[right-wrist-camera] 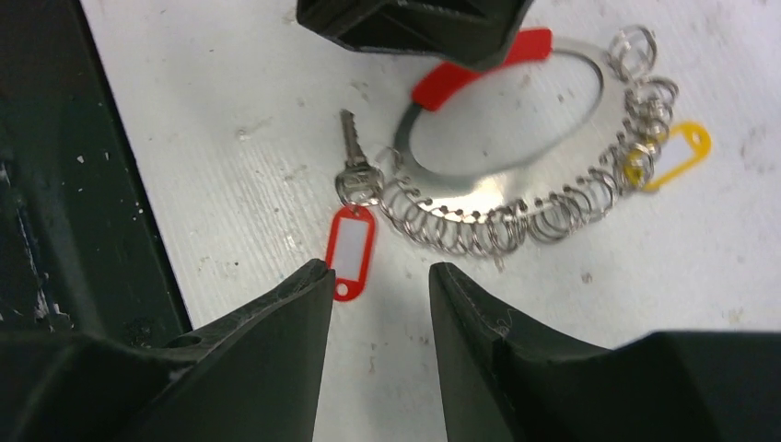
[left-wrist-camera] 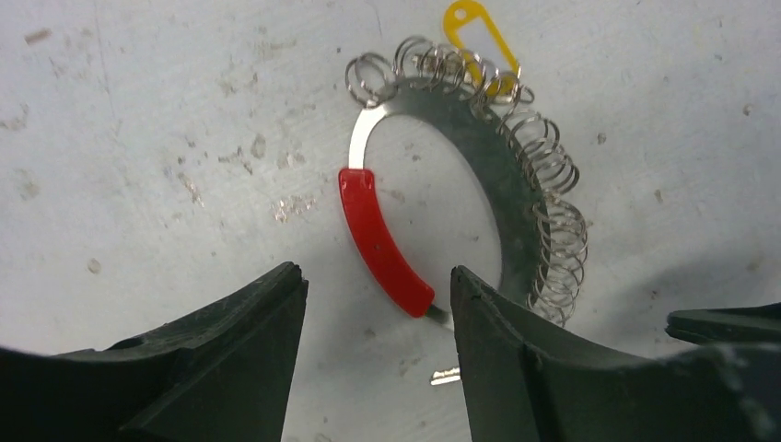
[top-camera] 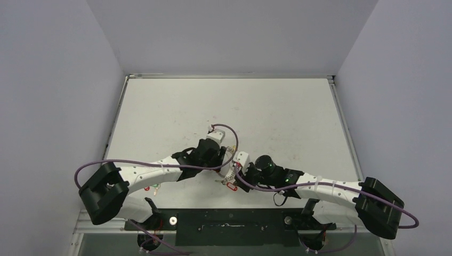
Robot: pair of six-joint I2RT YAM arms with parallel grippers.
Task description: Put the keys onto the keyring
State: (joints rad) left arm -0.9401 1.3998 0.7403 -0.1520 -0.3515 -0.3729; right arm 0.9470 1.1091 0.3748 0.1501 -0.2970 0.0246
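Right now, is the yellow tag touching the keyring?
Touching. The left wrist view shows the yellow tag with its lower end caught among the small loops on the rim of the keyring.

**YAM arm pair: outward appearance**

- Left arm [top-camera: 152, 172], lower left of the overhead view: white shell links dotted with small dark screws, and bulky black joint housings.
- Right arm [top-camera: 325, 189], lower right: same build, with a green light [top-camera: 288, 180] near the wrist.
- Purple cable [top-camera: 160, 162]: one looped along each arm.
- Base plate [top-camera: 229, 218], bottom centre: black, with two silver bolts [top-camera: 173, 220].
- Left gripper [left-wrist-camera: 376, 270] and right gripper [right-wrist-camera: 378, 267]: matt black, wedge-shaped fingers.
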